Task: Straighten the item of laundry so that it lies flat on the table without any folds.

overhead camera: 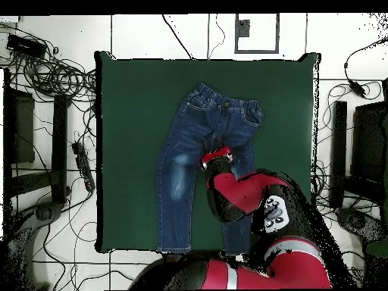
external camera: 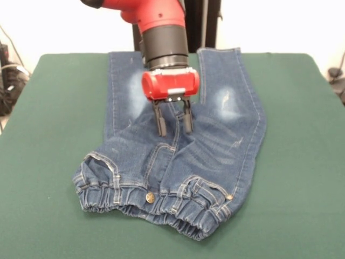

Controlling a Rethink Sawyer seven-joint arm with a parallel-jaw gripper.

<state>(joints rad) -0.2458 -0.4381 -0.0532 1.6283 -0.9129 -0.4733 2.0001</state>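
The blue denim jeans lie on the dark green table, gathered waistband toward the camera in the front view, legs running back toward the robot. The waistband is bunched and the fly area is wrinkled. Faded patches show on both thighs. In the overhead view the jeans lie in the table's middle, one leg partly hidden under the arm. My gripper hangs over the crotch area, its two black fingers apart and empty, tips close above the denim. It shows in the overhead view as a red head.
Bare green felt lies on both sides of the jeans and in front of the waistband. The red and black arm crosses the table's near side in the overhead view. Cables and stands lie on the floor around the table.
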